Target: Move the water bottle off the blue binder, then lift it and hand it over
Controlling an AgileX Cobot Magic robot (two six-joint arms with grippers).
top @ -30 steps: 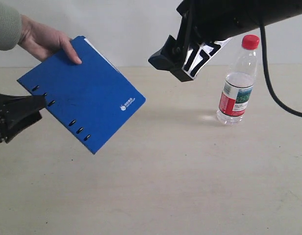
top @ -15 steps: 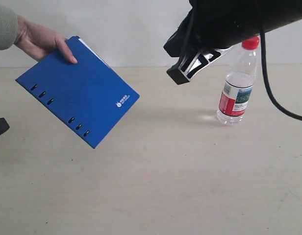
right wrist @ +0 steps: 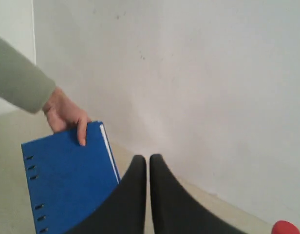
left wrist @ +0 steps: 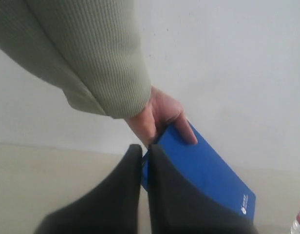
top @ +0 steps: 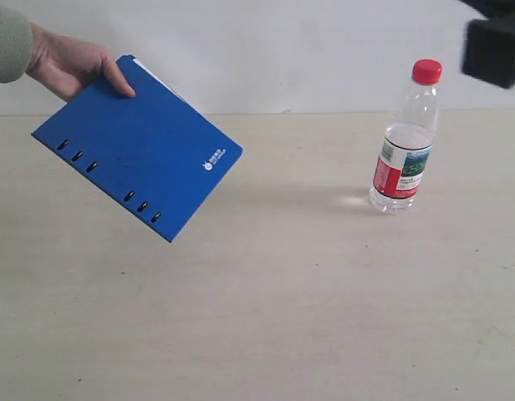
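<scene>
A person's hand point(top: 69, 65) holds the blue binder point(top: 139, 159) tilted in the air over the left of the table. The water bottle point(top: 405, 140), red-capped and labelled, stands upright on the table at the right, away from the binder. In the left wrist view my left gripper point(left wrist: 145, 148) is shut with nothing between its jaws, and the binder point(left wrist: 208, 173) and hand point(left wrist: 159, 119) lie beyond it. My right gripper point(right wrist: 148, 158) is also shut and empty; the binder point(right wrist: 67, 180) and the bottle's red cap point(right wrist: 286, 227) show past it. The right arm point(top: 496, 46) is only a dark block at the exterior view's upper right.
The pale table top point(top: 282, 317) stretches across the front and middle. A white wall point(top: 282, 50) stands behind it. The person's grey-green sleeve point(left wrist: 86, 53) reaches in from the upper left.
Both grippers have shut. The right arm pulled up and away to the upper right; the left gripper left the exterior view. The hand kept the binder aloft, shifting it slightly.
</scene>
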